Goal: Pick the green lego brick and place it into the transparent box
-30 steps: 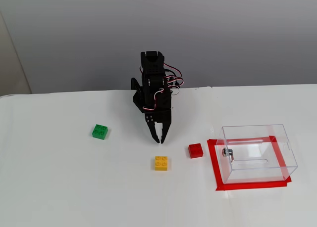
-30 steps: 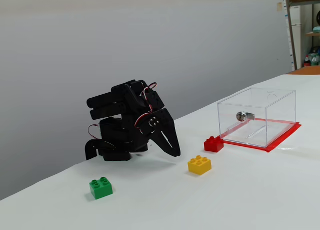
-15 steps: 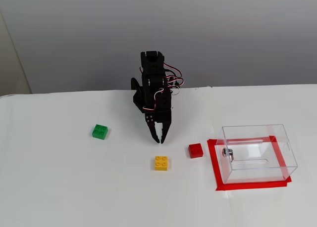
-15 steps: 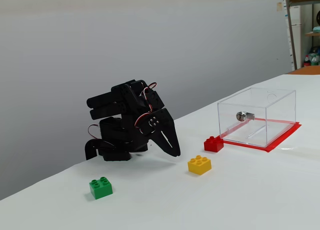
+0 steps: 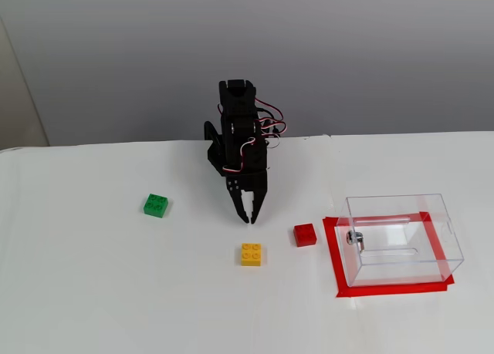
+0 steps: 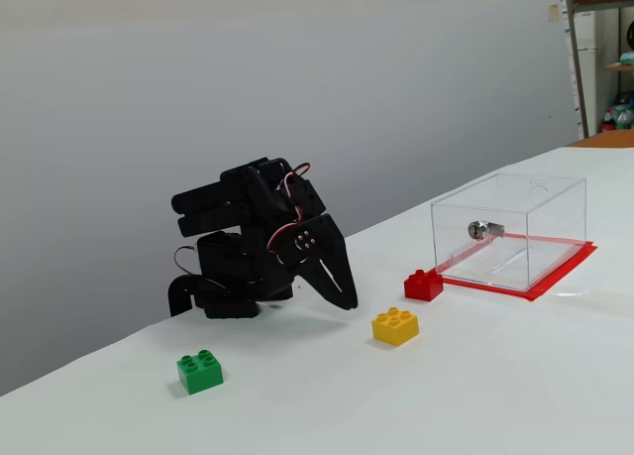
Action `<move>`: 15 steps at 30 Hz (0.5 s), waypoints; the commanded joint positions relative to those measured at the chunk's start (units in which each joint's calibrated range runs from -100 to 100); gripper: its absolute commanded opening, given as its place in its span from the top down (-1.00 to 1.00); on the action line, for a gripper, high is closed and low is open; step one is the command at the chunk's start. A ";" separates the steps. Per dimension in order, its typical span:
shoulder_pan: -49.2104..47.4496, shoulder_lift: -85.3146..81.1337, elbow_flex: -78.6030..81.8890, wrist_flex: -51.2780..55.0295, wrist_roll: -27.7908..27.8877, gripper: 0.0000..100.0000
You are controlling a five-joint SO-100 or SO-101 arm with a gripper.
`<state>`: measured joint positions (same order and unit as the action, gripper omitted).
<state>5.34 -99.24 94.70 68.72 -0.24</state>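
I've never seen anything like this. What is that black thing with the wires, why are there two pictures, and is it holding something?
The black thing is a small robot arm standing on a white table. Its pointed tip is the gripper, whose jaws do the grasping. They look closed and hold nothing.

The two pictures show the same moment from two still cameras. One faces the arm from the front and somewhat above; the other looks across the table from low at the side, where the gripper hangs just above the surface.

On the table lie a green brick, a yellow brick and a red brick, all apart from each other. Beside the red one stands a clear box on a frame of red tape. The box has no brick in it.
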 commanded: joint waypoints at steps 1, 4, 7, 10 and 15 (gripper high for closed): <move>-0.79 -0.51 -0.85 0.03 0.14 0.97; -0.87 -0.51 -0.85 0.03 0.14 0.97; -0.79 -0.42 -0.85 0.03 0.14 0.97; -0.35 -0.34 -0.94 -0.05 -0.28 0.97; 4.23 -0.25 -1.49 0.03 -0.33 0.97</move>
<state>6.52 -99.24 94.53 68.72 -0.39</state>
